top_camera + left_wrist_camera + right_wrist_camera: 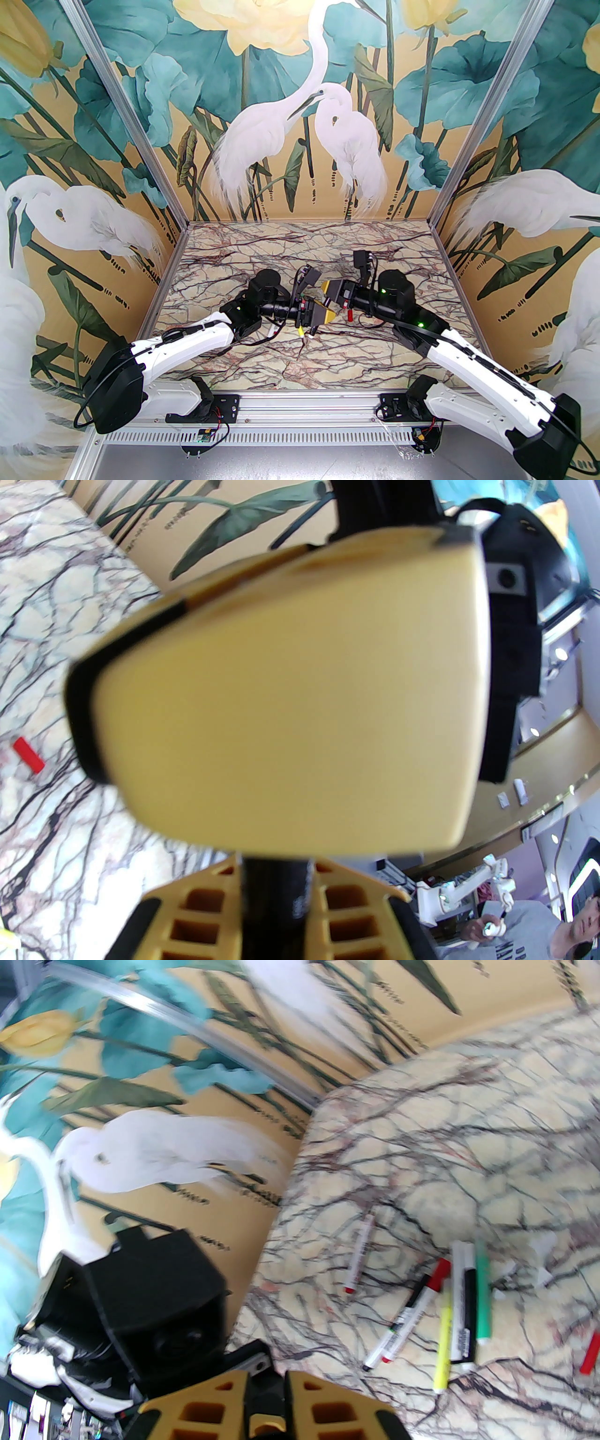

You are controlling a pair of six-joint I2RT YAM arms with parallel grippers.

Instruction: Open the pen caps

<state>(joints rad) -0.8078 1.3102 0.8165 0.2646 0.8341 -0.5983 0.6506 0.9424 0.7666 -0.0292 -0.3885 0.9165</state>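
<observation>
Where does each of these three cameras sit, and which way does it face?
Top external: above and behind the bases, looking down at the table; both arms show, left tool facing right tool.
Left wrist: looks rightward along its fingers, which grip a black pen, at the right tool's finger.
Right wrist: looks leftward over its fingers at pens and the left wrist.
Shared: top and left wrist both show the right tool.

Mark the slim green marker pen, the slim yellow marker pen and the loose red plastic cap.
slim green marker pen [482, 1288]: right wrist view, mid-barrel.
slim yellow marker pen [444, 1339]: right wrist view, mid-barrel.
loose red plastic cap [589, 1353]: right wrist view, its middle.
</observation>
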